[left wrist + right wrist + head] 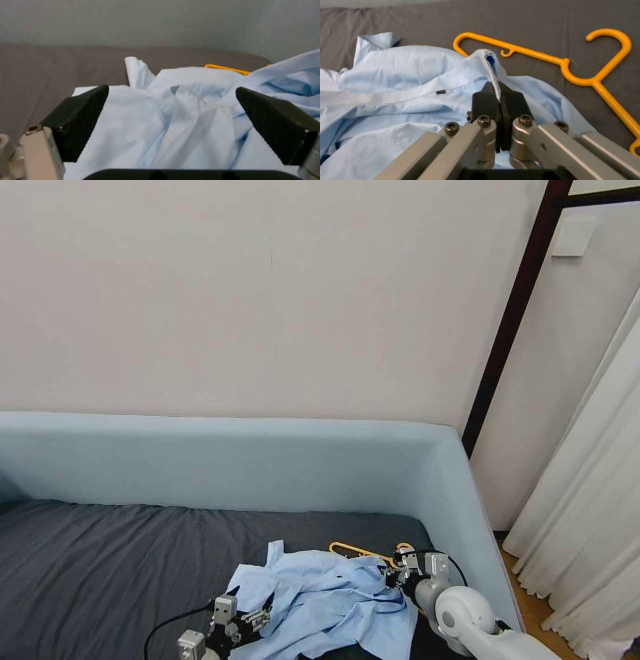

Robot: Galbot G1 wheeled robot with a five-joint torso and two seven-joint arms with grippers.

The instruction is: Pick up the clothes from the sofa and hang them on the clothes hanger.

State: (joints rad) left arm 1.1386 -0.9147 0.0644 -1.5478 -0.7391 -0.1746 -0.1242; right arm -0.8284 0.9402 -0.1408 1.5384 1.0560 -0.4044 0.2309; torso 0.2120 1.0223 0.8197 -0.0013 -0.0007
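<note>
I have the pale blue sofa [250, 470] in front of me, with its dark grey seat cushion [100, 560] running under both arms. The light blue shirt [320, 600] lies crumpled in a heap on that cushion, between the two grippers and touching both.

My left gripper [170, 93] sits low at one edge of the heap with its jaws spread wide. The black pads [80, 120] stand on either side of a wrinkled stretch of cloth and nothing is caught between them. The shirt spreads straight ahead of it and beneath it.

My right gripper [498, 90] is at the opposite edge of the shirt, clenched on the fabric. A thin fold with a dark blue inner edge stands up out of the closed tips, and the rest of the garment drapes away to one side and below.

The yellow hanger [580, 71] lies flat on the cushion just beyond the right gripper's tips, near the pinched fold, with its hook pointing away from the shirt.
</note>
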